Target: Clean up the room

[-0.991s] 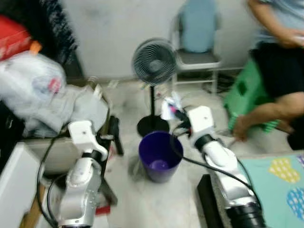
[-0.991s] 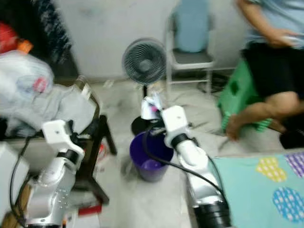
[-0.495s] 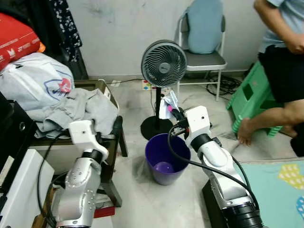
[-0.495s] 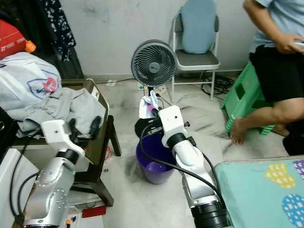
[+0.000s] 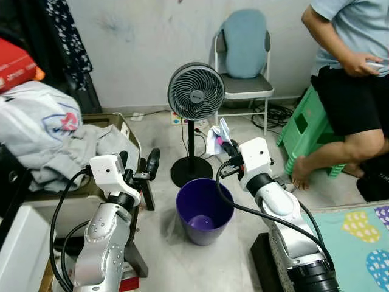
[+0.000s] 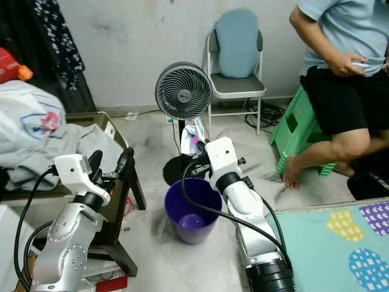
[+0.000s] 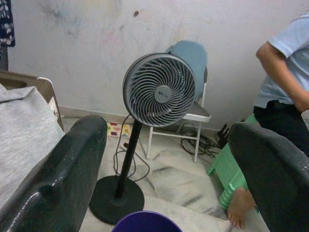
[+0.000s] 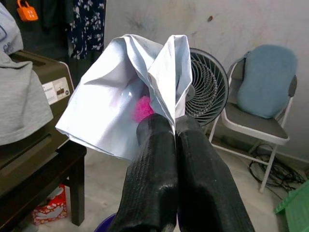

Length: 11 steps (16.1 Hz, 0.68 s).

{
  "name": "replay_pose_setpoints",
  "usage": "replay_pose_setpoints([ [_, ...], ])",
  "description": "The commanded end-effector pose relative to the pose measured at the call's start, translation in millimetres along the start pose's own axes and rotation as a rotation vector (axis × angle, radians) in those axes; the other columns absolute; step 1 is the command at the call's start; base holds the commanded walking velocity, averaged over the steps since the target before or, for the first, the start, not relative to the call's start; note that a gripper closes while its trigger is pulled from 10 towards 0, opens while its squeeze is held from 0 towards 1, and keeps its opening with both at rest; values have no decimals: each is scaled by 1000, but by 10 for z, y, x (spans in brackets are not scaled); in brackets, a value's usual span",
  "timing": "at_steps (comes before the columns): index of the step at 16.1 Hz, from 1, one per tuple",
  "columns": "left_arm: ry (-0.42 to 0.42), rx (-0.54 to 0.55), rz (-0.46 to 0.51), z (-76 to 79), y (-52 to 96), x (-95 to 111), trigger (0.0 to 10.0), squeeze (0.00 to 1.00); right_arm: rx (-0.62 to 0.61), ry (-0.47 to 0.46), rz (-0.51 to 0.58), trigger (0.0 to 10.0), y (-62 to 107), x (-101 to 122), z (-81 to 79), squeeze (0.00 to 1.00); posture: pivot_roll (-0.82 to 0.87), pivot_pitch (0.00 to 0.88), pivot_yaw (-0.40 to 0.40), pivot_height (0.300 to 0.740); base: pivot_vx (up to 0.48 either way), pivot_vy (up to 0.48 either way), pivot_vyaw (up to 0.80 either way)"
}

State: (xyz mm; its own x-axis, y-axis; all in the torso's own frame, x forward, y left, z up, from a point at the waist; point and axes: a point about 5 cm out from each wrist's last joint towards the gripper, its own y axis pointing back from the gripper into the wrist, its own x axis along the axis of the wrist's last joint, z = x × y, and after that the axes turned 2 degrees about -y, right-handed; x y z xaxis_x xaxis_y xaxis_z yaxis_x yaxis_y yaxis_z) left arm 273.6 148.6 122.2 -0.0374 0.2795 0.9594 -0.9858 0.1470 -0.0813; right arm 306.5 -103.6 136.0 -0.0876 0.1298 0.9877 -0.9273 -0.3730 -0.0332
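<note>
Left gripper (image 5: 137,165) jaws apart; right gripper (image 5: 227,148) jaws clamped.

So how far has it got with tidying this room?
Nothing lies in the purple bin. The right gripper pinches a crumpled white wrapper above the bin's far rim, not yet dropped. The left gripper is open and empty. Clothes remain heaped on the left.

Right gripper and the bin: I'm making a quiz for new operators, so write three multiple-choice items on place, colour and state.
1. Where is the right gripper?
A. above the far rim of the bin
B. on the chair
C. under the stool

2. What colour is the bin?
A. green
B. purple
C. white

3. How is the left gripper?
A. shut on a shirt
B. open, holding nothing
C. shut on a cable

Answers: 1 A, it hangs over the bin's far edge; 2 B, its wall is purple; 3 B, its fingers stand apart, while the right one pinches a white wrapper.
</note>
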Motion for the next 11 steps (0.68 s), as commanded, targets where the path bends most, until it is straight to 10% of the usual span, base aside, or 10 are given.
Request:
replay_pose_setpoints([
  [1, -3, -10, 11, 2, 11, 36, 10000, 0, 3, 0, 13, 10000, -3, 30, -3, 0, -190, 0, 3, 740, 405, 0, 0],
  [11, 2, -11, 10, -1, 11, 37, 10000, 0, 13, 2, 4, 10000, -6, 15, -16, 0, -191, 0, 1, 740, 446, 0, 0],
])
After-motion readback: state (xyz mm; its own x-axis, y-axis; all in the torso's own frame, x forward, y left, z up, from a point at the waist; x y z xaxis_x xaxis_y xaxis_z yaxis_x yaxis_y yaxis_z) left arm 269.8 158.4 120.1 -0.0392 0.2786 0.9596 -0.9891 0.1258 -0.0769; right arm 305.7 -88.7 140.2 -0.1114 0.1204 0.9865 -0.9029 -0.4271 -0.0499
